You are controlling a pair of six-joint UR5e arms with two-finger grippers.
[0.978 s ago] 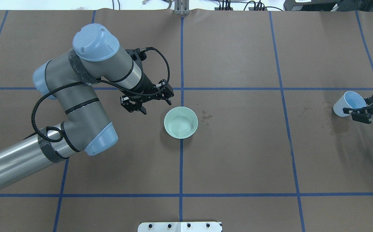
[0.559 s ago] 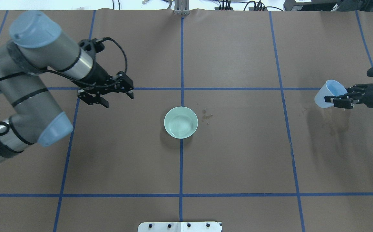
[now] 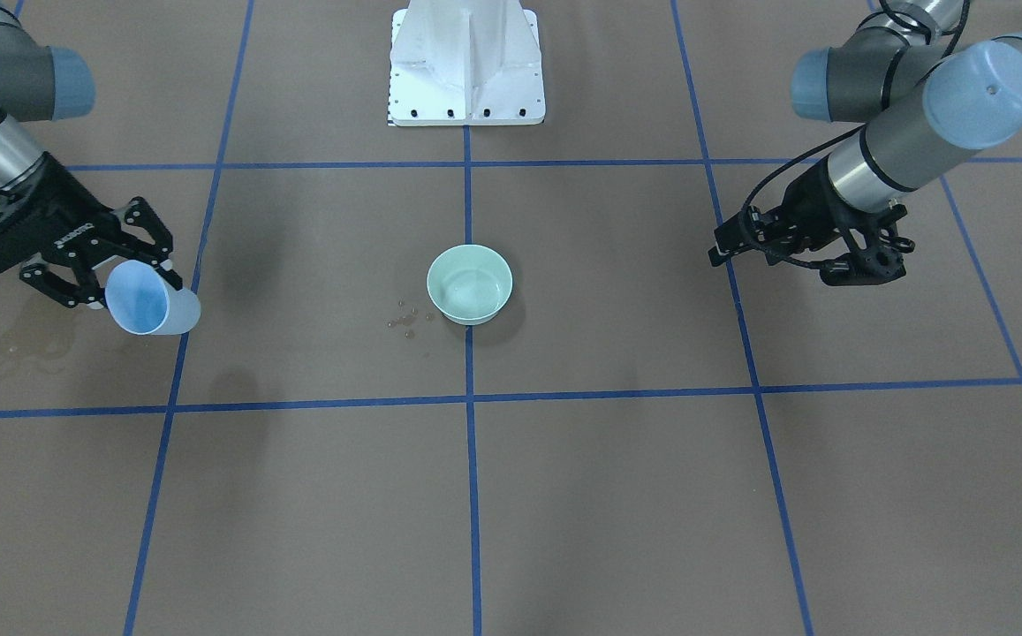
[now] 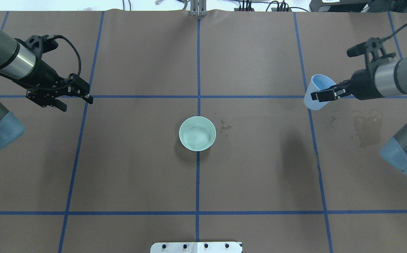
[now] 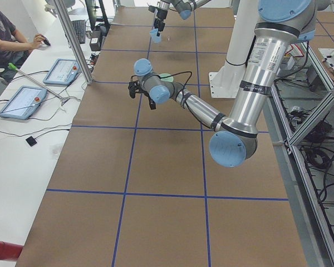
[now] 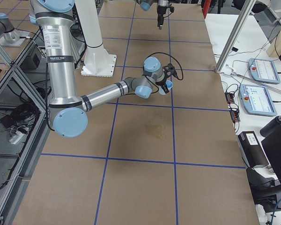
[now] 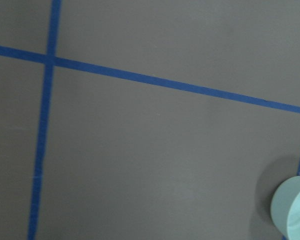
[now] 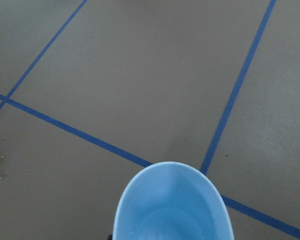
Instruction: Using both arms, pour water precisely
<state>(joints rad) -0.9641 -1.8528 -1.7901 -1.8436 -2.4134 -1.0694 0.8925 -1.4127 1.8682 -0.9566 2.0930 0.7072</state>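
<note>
The right gripper [image 4: 324, 94] was closed around the outside of a light blue cup [image 4: 314, 96], holding it tilted in the air above the right side of the table [image 4: 259, 182], over a blue tape line [image 4: 309, 116]. Whether the cup held any liquid could not be told. The left gripper [image 4: 77, 105] hung over the left side with its fingers spread and nothing between them. A pale green bowl [image 4: 197, 133] stood upright at the table's middle, well apart from both grippers, with faint glints of water [image 4: 192, 142] inside it. A few small drops [image 4: 225, 126] lay on the brown paper just right of the bowl, and a darker wet patch [image 4: 365, 128] spread near the right edge, below the right arm [image 4: 400, 75]. The left arm [image 4: 2, 56] reached in from the left edge. A white pedestal [image 3: 466, 62] sat at the near edge, in line with the bowl
</note>
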